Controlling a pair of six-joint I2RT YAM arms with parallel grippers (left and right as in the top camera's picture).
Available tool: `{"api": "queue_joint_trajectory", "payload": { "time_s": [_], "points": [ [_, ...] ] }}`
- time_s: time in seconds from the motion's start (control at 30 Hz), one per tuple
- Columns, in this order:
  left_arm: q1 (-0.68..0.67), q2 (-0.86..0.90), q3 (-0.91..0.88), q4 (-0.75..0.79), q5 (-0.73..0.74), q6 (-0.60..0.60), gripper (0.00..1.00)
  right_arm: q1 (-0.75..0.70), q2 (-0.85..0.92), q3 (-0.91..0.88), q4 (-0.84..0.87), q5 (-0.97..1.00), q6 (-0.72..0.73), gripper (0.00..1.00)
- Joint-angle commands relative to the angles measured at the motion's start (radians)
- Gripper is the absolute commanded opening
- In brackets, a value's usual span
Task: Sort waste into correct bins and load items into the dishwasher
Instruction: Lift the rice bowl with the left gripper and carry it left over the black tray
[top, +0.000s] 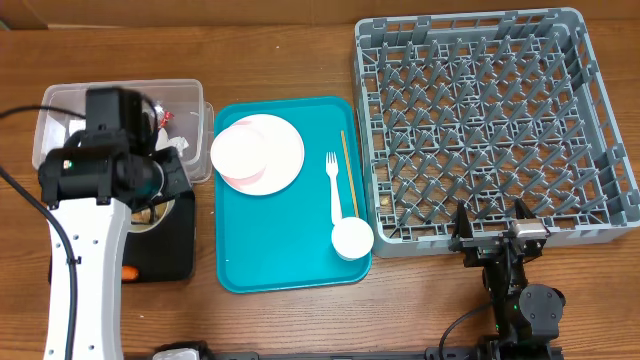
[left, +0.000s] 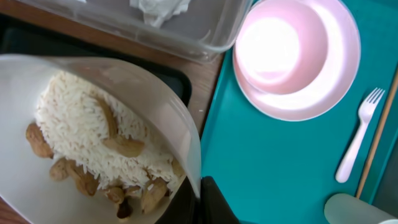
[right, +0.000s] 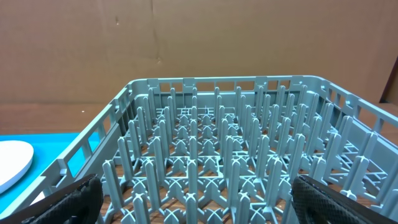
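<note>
Firmly clamped on the rim of a tipped white bowl (left: 155, 81), the left gripper (left: 208, 199) is seen above the black tray (top: 170, 250); white rice (left: 81, 118) and beige food bits (left: 124, 147) are heaped inside. The clear tub (top: 60, 110) is set just beyond the tray's far edge. To the right, the teal tray (top: 280, 250) is bare at its near left corner. The right gripper (top: 493, 238) is spread wide, nothing grasped, at the near edge of the dish rack (top: 365, 120)

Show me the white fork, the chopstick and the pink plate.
white fork (top: 334, 190): overhead view, middle of its handle.
chopstick (top: 348, 172): overhead view, halfway along it.
pink plate (top: 289, 150): overhead view, bare right part.
</note>
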Motion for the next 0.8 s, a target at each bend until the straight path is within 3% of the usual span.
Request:
{"api": "queue_joint_trajectory", "payload": {
  "time_s": [0.0,0.33,0.57,0.77],
  "points": [
    [0.080,-0.037,-0.099,0.046,0.111,0.062,0.04,-0.003,-0.011,-0.011,0.007,-0.002,-0.001,1.00],
    [0.426,-0.041,-0.257,0.152,0.488,0.246,0.04,-0.003,-0.011,-0.011,0.008,-0.002,-0.001,1.00],
    [0.626,-0.041,-0.363,0.253,0.671,0.293,0.04,-0.003,-0.011,-0.011,0.007,-0.002,-0.001,1.00],
    [0.790,-0.041,-0.456,0.320,0.943,0.414,0.04,-0.003,-0.011,-0.011,0.007,-0.002,-0.001,1.00]
  ]
}}
